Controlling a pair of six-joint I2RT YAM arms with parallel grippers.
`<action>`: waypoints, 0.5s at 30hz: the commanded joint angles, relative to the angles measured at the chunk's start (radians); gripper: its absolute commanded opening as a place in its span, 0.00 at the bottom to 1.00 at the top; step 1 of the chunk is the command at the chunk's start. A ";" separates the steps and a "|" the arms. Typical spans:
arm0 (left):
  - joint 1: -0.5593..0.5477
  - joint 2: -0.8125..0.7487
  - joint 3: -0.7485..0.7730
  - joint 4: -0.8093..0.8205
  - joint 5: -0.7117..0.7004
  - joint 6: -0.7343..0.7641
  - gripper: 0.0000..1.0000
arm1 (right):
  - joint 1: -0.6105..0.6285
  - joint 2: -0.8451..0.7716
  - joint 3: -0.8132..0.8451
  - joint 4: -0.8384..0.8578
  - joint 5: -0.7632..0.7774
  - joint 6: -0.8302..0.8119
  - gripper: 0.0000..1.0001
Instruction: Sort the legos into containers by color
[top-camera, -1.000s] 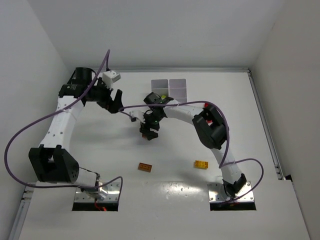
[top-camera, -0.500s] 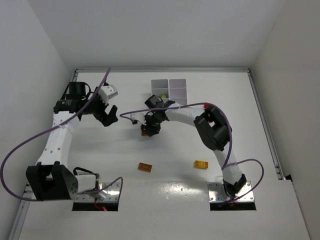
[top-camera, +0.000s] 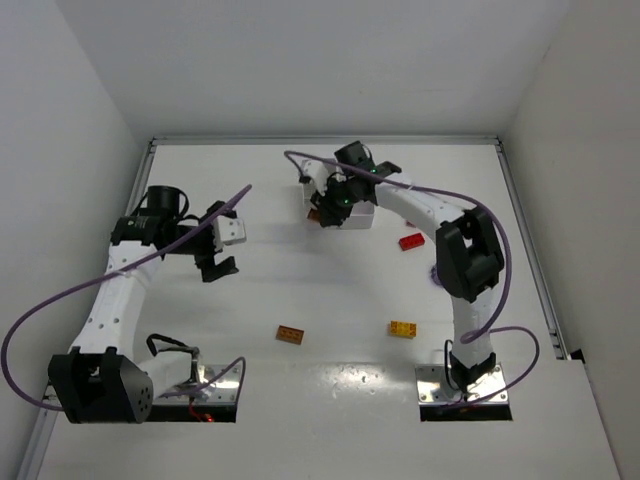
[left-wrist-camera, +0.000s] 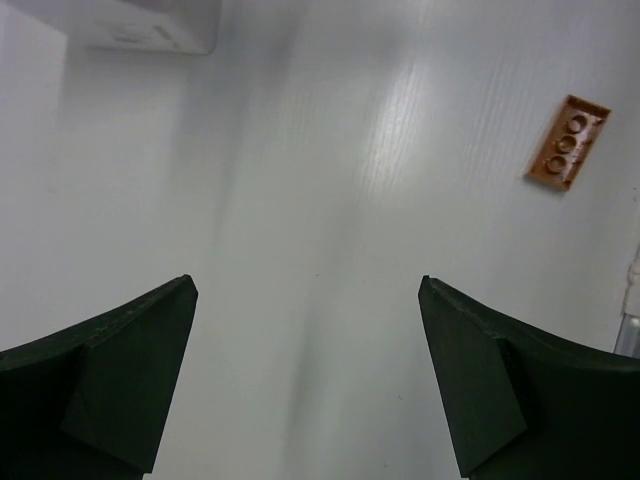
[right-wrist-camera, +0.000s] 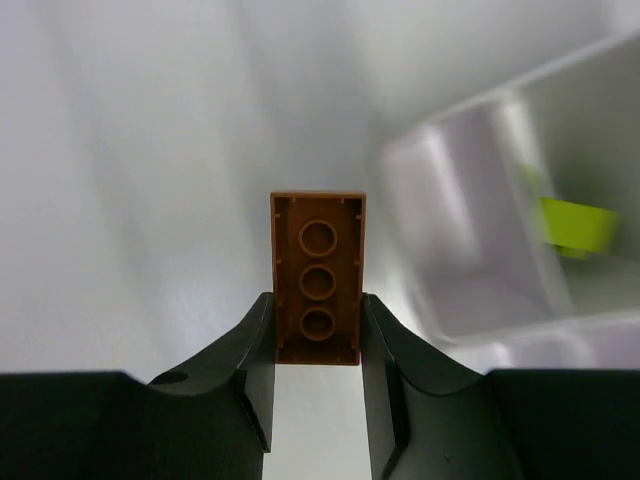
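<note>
Wide bare surface (top-camera: 330, 290) between the arms, broken only by a brown brick (top-camera: 291, 334) and a yellow brick (top-camera: 403, 328) near the front, well apart. Bare surface between the spread left fingers (left-wrist-camera: 110, 390). Red brick (top-camera: 411, 241) close beside the right arm (top-camera: 420, 206). Tray (right-wrist-camera: 450, 200) walls just right of the right fingers (right-wrist-camera: 240, 370) and held brick (right-wrist-camera: 318, 280); lime brick (right-wrist-camera: 578, 226) in one cell.

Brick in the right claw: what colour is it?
Orange-brown; the brick shows best in the right wrist view.
</note>
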 joint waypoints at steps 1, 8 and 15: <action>-0.083 0.013 -0.015 -0.061 0.044 0.169 1.00 | -0.025 -0.041 0.119 -0.024 -0.021 0.028 0.10; -0.226 0.116 -0.044 0.164 0.007 -0.046 1.00 | -0.045 0.093 0.265 -0.096 -0.021 -0.047 0.10; -0.372 0.283 -0.020 0.177 -0.018 -0.147 1.00 | -0.036 0.124 0.245 -0.096 0.020 -0.080 0.10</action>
